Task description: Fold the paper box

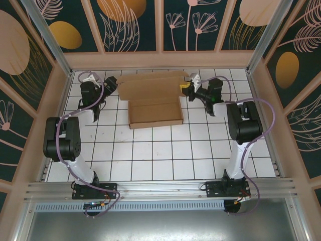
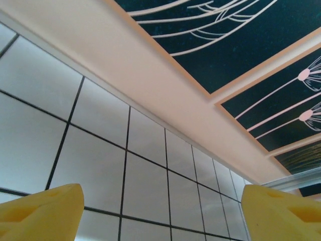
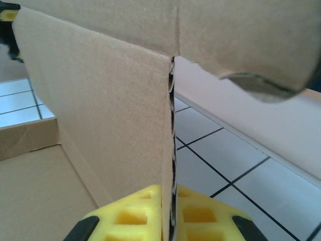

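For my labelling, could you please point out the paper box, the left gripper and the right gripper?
paper box (image 1: 155, 113): top external view, flat base panel.
left gripper (image 2: 160, 216): left wrist view, gap between yellow fingertips.
right gripper (image 3: 168, 218): right wrist view, between fingertips pinching the box wall.

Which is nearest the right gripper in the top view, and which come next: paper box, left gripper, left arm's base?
1. paper box, its right flap pinched in the right gripper jaws.
2. left gripper, off the box's left side.
3. left arm's base, at the near left edge.
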Robot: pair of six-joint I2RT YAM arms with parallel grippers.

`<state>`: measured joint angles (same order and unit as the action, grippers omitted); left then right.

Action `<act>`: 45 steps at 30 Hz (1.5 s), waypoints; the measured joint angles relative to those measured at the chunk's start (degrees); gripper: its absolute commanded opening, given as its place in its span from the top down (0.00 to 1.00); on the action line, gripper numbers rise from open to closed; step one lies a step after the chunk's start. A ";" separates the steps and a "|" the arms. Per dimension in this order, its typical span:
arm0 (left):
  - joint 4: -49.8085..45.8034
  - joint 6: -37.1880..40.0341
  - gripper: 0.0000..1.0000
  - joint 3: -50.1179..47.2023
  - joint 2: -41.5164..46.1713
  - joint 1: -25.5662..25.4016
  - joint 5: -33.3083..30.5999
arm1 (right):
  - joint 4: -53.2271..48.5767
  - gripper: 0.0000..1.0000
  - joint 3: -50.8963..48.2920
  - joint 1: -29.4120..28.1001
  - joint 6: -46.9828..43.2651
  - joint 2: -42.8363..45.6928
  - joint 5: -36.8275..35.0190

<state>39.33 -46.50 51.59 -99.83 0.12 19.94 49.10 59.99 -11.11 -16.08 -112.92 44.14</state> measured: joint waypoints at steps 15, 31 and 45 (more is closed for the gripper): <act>5.20 -6.73 0.19 -8.83 4.81 -2.38 1.70 | -1.77 1.00 -2.78 -16.96 7.63 4.44 -49.20; -8.07 8.81 0.10 -10.73 20.26 -2.03 -7.45 | 4.90 1.00 -10.14 -15.06 6.12 7.02 -46.97; -9.01 43.89 0.08 -10.29 17.77 -1.36 -2.43 | 6.21 1.00 -13.29 -8.41 5.86 9.01 -23.76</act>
<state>30.33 -2.61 41.30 -82.06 -1.23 17.52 55.31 46.70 -19.53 -10.22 -103.92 20.38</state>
